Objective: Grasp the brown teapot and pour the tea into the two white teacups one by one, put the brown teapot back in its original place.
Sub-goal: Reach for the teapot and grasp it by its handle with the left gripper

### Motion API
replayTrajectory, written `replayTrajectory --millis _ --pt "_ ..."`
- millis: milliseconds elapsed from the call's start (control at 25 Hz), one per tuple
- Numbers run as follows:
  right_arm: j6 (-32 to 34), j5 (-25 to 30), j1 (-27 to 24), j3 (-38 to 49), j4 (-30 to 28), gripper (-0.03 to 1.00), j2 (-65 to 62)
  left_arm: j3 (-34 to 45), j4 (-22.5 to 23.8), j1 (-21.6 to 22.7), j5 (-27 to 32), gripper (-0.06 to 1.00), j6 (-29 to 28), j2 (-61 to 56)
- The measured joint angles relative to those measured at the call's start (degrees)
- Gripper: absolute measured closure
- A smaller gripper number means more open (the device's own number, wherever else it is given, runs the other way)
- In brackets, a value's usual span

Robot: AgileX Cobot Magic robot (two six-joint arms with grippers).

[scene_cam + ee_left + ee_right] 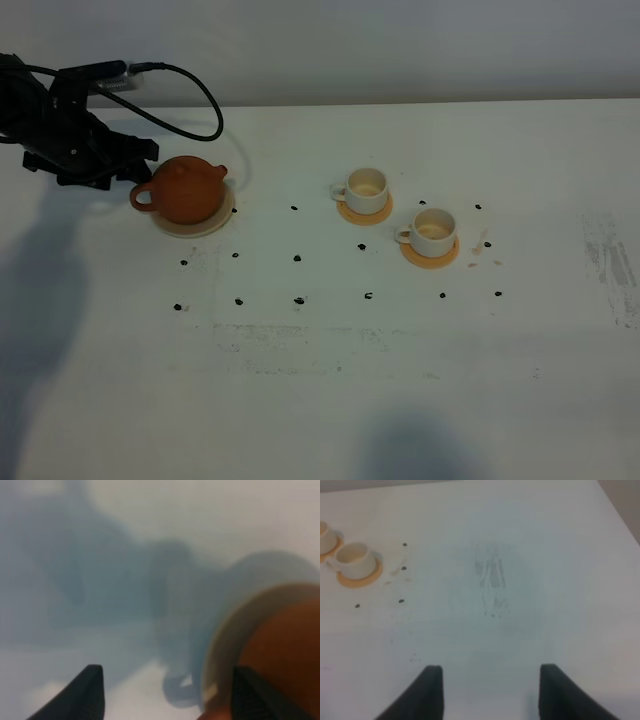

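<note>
Lab: dot-marked white table

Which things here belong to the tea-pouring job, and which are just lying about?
Job: teapot; beige disc under it; far cup on far coaster; near cup on near coaster; left gripper, by the teapot.
Lying about: black dot marks; grey scuff on the table.

On my table the teapot sits on a disc at the left, with my left gripper just beside its handle. Well apart to the right, the far cup and the near cup each stand on a coaster, the near one further right.
</note>
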Motion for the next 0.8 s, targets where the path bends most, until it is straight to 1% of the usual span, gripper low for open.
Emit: replayTrajectory --millis 240,800 --pt "0.0 0.0 0.0 0.0 0.0 0.54 0.0 -1.3 3.7 0.3 6.1 0.42 0.1 0.1" --pt "0.0 0.0 0.0 0.0 0.0 0.54 0.0 -1.3 3.9 0.4 11.0 0.43 0.0 0.1"
